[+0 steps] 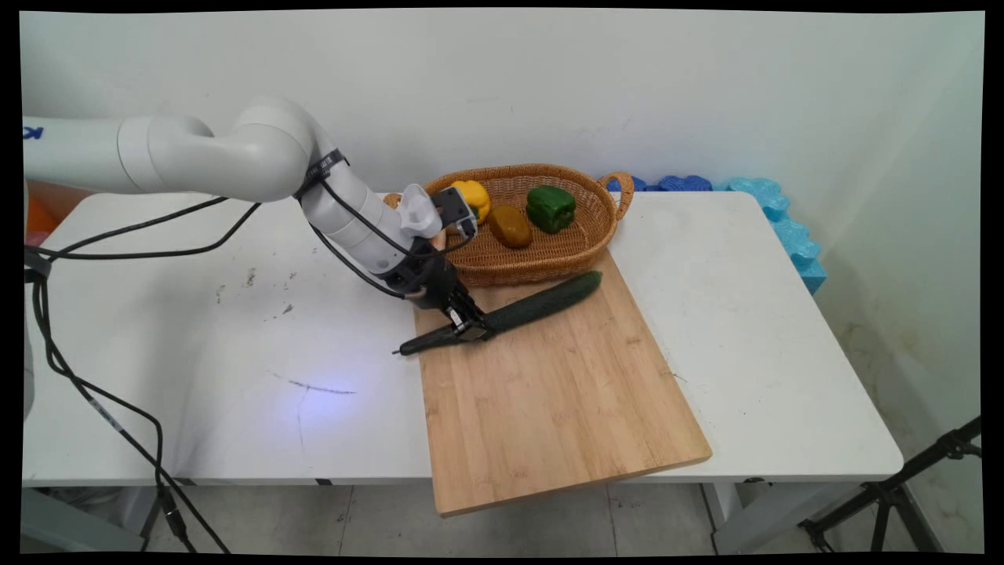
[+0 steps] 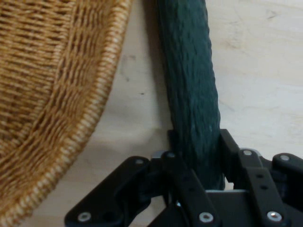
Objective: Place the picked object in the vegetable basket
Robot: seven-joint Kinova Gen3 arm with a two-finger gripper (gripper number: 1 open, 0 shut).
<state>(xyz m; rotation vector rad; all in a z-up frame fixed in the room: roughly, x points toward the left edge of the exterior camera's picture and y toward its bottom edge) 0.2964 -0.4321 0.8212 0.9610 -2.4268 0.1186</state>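
A wicker basket [image 1: 584, 251] (holding yellow [image 1: 473, 196] and green [image 1: 550, 208] peppers and a brown potato) touches the wooden cutting board [image 1: 549, 392].

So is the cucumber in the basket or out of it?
Out. The cucumber lies flat on the board beside the basket, with the fingers closed round it.

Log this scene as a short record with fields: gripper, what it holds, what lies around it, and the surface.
gripper: black two-finger gripper, down at the board's far left part, shut on the cucumber
held thing: dark green cucumber, lying slantwise on the board, near end sticking out past the board's left edge
board: bamboo cutting board, overhanging the table's near edge
basket: wicker basket, just behind the cucumber
in basket: yellow bell pepper, brown potato, green bell pepper
surface: white table
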